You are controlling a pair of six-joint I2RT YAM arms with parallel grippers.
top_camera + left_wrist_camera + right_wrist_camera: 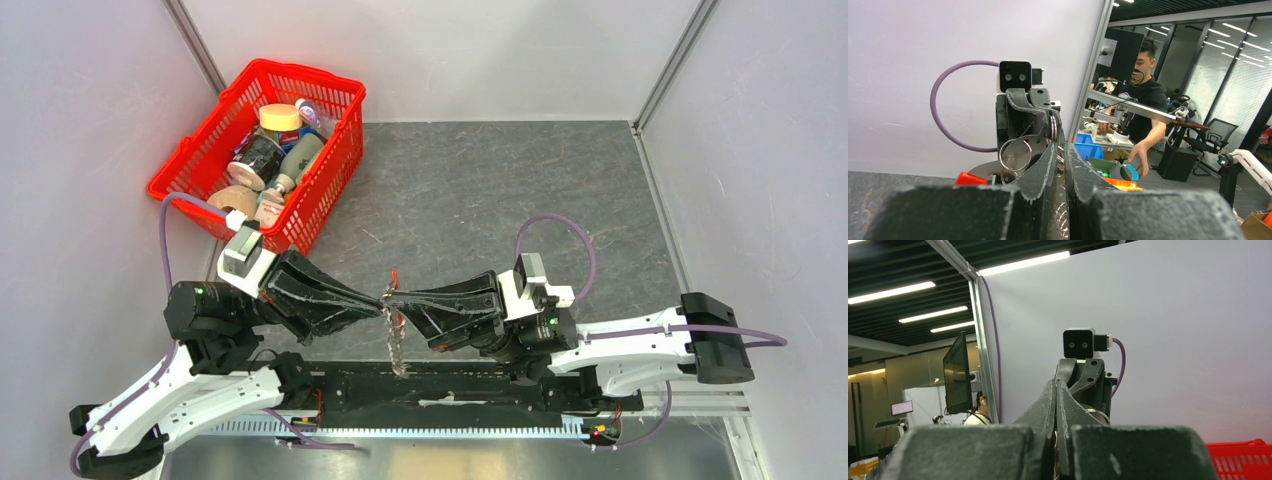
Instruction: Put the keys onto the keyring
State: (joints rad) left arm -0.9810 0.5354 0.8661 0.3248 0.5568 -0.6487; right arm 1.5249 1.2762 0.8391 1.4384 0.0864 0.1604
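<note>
The left gripper (380, 298) reaches in from 9 o'clock and the right gripper (397, 296) from 3 o'clock, and their tips meet nose to nose above the near middle of the dark grey stone-patterned table (500, 190). At that meeting point is the keyring (395, 340), a long loop of silvery coiled metal chain. It hangs from the tips toward 6 o'clock, while its curved bright red tag (394, 276) sticks out toward 12 o'clock. In the left wrist view the left fingers (1038, 175) are drawn almost together, with a slim gap in which coils of chain show, so these jaws pinch the keyring. In the right wrist view the right fingers (1040, 415) press together along a thin seam, clamped at the same spot on the keyring. Exactly which strand each gripper holds cannot be told. A bright silver split ring (1000, 154) hangs just in front of the right gripper, with the red tag at about 8 o'clock from it. The small black-headed keys cannot be picked out with certainty in any view. A red plastic mesh basket (335, 160) filled with jars and bottles sits at 10 o'clock on the table, well apart from the grippers.
</note>
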